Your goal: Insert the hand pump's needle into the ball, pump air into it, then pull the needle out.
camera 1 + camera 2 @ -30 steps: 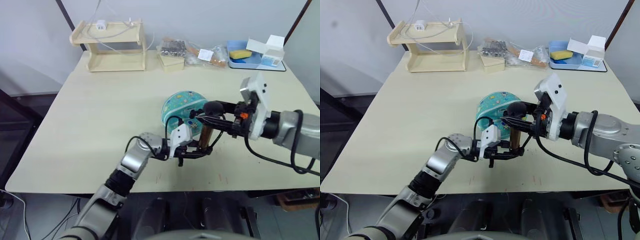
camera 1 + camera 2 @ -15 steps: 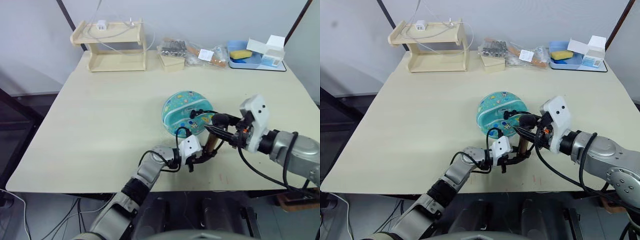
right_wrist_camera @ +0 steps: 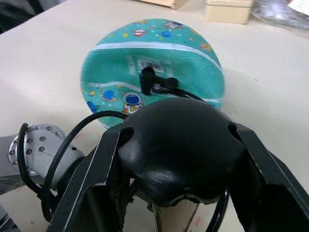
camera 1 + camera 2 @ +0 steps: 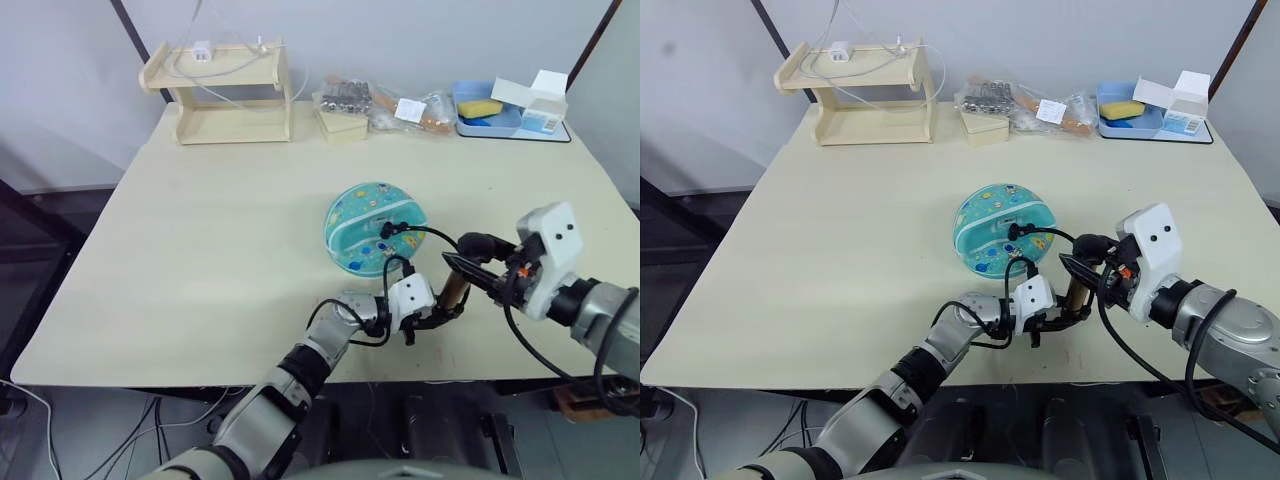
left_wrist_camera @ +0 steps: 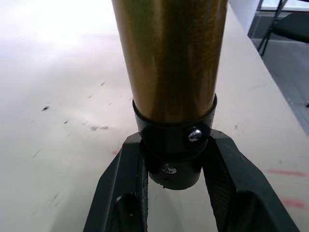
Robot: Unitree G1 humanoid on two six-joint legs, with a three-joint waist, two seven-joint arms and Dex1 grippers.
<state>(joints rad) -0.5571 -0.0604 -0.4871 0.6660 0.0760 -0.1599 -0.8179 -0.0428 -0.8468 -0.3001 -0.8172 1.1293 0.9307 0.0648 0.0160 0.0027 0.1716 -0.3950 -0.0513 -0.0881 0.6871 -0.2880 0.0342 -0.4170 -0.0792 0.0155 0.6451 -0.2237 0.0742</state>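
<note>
The teal ball (image 4: 372, 226) with cartoon prints rests mid-table. A small black fitting (image 3: 155, 83) sits plugged into its white label patch, so the needle itself is hidden inside the ball. A thin black hose (image 4: 428, 233) loops from the fitting to the brass hand pump (image 4: 454, 294), which stands tilted to the right of the ball and nearer the front edge. My left gripper (image 5: 174, 186) is shut on the pump's black lower cap (image 5: 173, 152). My right gripper (image 3: 181, 188) is shut around the black handle (image 3: 179, 142) on top.
A wooden shelf (image 4: 220, 88) stands at the back left. A small box (image 4: 341, 123), plastic packets (image 4: 372, 100), a blue tray (image 4: 487, 112) and white boxes (image 4: 545, 98) line the back edge. The table's front edge (image 4: 440, 378) runs just below the pump.
Both grippers and the pump have moved right and toward the front edge, away from the ball. The hose now stretches further. The ball has stayed put.
</note>
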